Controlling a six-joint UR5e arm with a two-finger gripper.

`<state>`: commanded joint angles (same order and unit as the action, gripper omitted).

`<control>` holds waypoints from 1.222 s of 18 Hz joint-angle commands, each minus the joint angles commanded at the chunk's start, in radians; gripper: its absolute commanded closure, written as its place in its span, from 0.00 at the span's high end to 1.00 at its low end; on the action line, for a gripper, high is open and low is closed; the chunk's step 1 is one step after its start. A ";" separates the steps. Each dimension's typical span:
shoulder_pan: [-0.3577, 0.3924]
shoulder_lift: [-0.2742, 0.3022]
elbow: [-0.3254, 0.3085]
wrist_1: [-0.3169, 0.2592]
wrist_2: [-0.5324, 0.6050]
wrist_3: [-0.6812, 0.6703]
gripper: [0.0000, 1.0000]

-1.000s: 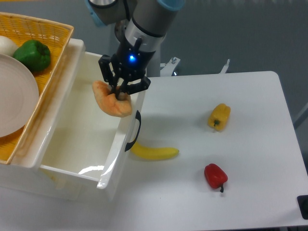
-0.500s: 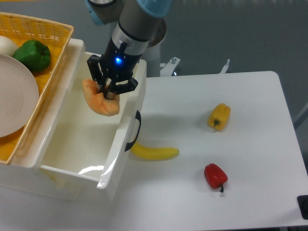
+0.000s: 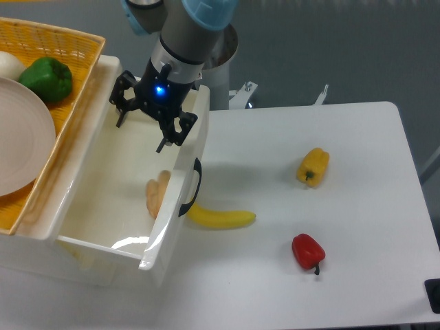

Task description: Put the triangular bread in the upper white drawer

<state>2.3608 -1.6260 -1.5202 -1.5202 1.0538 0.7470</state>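
Note:
The triangular bread [image 3: 157, 193] lies inside the upper white drawer [image 3: 89, 227], against its right front wall near the black handle [image 3: 192, 187], partly hidden by that wall. My gripper [image 3: 142, 131] hangs above the drawer's back half, open, with its black fingers [image 3: 166, 141] spread wide and nothing between them. It is above and slightly behind the bread, apart from it.
A woven yellow basket [image 3: 62, 41] at the left holds a green pepper [image 3: 46, 79], a white plate [image 3: 20, 137] and a white round item. On the white table lie a banana [image 3: 220, 218], a yellow bell pepper [image 3: 313, 167] and a red pepper [image 3: 307, 251].
The gripper moved left over the drawer, then opened. The bread left its fingers and now lies in the drawer by the right wall.

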 joint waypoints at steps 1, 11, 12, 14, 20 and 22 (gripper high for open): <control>0.002 0.000 0.002 0.000 0.000 0.000 0.92; 0.092 -0.003 0.009 0.107 0.076 0.066 1.00; 0.091 -0.003 0.009 0.107 0.112 0.092 1.00; 0.089 -0.005 0.008 0.103 0.184 0.177 1.00; 0.092 -0.011 0.006 0.120 0.255 0.236 1.00; 0.092 -0.026 0.002 0.138 0.300 0.273 1.00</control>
<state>2.4528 -1.6520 -1.5186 -1.3822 1.3542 1.0199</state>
